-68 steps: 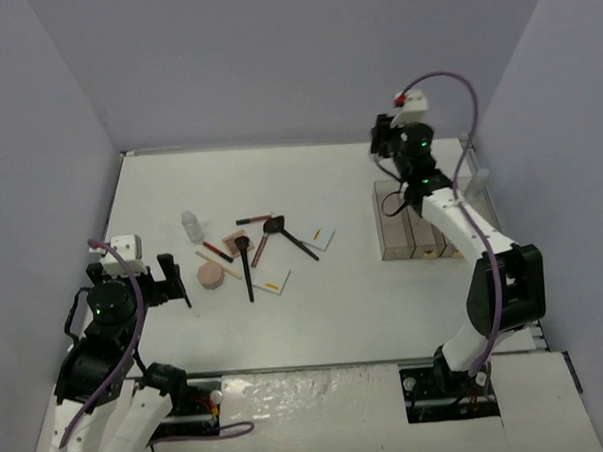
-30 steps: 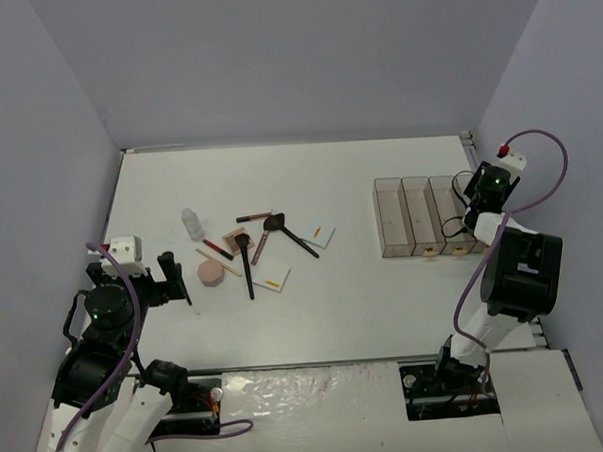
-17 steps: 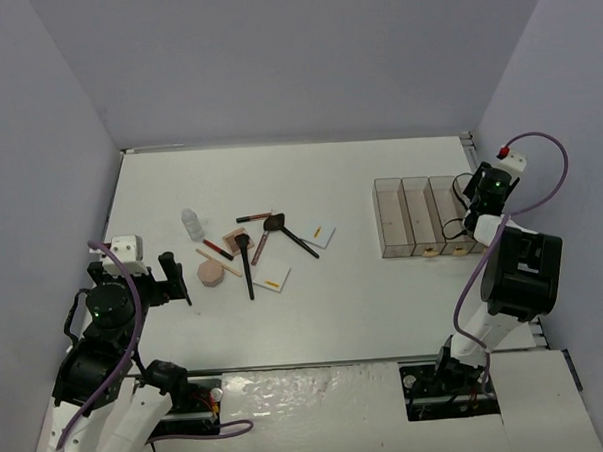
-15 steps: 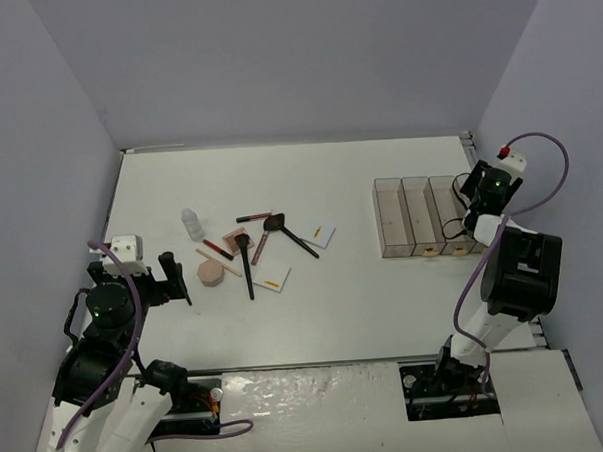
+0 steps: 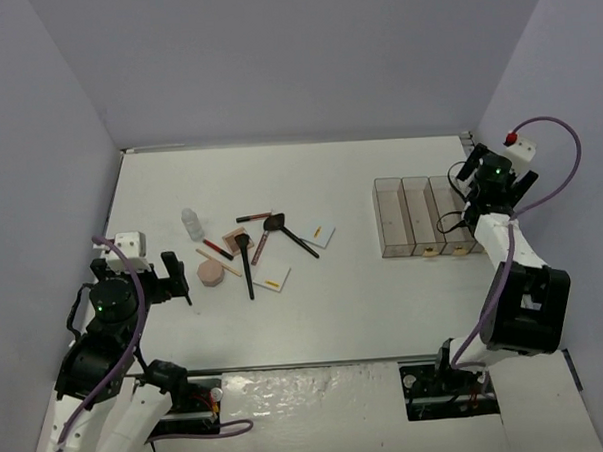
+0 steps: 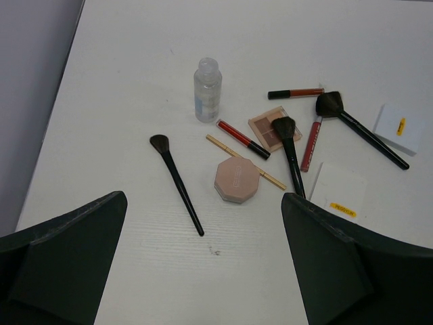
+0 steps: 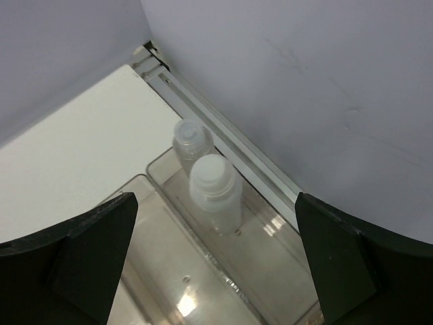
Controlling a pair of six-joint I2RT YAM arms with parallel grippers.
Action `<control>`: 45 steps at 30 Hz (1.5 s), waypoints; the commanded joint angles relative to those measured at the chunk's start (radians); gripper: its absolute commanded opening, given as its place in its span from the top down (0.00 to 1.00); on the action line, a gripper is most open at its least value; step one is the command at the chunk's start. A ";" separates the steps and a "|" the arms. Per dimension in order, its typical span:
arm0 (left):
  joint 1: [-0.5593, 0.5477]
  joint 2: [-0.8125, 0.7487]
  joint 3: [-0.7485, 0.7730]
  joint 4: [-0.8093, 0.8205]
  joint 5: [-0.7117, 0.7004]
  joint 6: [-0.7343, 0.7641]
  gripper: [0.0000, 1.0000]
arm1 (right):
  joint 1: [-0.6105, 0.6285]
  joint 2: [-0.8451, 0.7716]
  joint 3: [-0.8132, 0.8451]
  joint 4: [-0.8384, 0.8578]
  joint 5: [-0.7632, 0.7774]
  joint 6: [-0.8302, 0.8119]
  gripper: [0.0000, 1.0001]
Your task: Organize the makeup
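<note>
The makeup lies scattered on the left of the table: a clear bottle (image 5: pixel 192 225) (image 6: pixel 207 89), a pink compact (image 5: pixel 211 275) (image 6: pixel 237 181), black-handled brushes (image 6: pixel 176 181) (image 6: pixel 289 145), red and tan pencils (image 6: pixel 242 139), and white cards (image 5: pixel 272 280) (image 6: pixel 340 191). My left gripper (image 5: pixel 174 282) (image 6: pixel 204 223) hovers open near the compact, holding nothing. My right gripper (image 5: pixel 492 173) (image 7: pixel 215 200) is open above the organizer's (image 5: pixel 421 216) rightmost compartment. Two white-capped bottles (image 7: pixel 215 191) (image 7: pixel 191 142) stand there, free of the fingers.
The organizer's clear divider wall (image 7: pixel 169 223) runs between compartments. The right wall and a metal rail (image 7: pixel 230 139) lie just beyond the bottles. A small eyeshadow palette (image 6: pixel 274 126) sits among the brushes.
My right gripper has opened wide and risen off the bottle, which now stands in the rightmost compartment. The left arm stayed still.
</note>
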 commanded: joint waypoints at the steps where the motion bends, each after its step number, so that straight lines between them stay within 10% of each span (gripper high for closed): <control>1: 0.008 0.101 0.023 0.090 0.005 -0.022 0.03 | 0.086 -0.191 0.061 -0.175 0.154 0.112 0.00; 10: 0.015 0.518 0.133 0.171 0.053 -0.242 0.06 | 0.183 -0.454 -0.060 -0.274 -0.079 0.145 0.00; 16: 0.015 0.683 -0.092 0.680 -0.108 -0.404 0.12 | 0.193 -0.533 -0.157 -0.195 -0.248 0.141 0.00; 35: 0.059 1.182 -0.027 1.121 -0.296 -0.224 0.16 | 0.398 -0.554 -0.210 -0.144 -0.276 0.085 0.00; 45: 0.071 1.280 0.041 1.159 -0.270 -0.221 0.43 | 0.398 -0.542 -0.214 -0.138 -0.293 0.075 0.00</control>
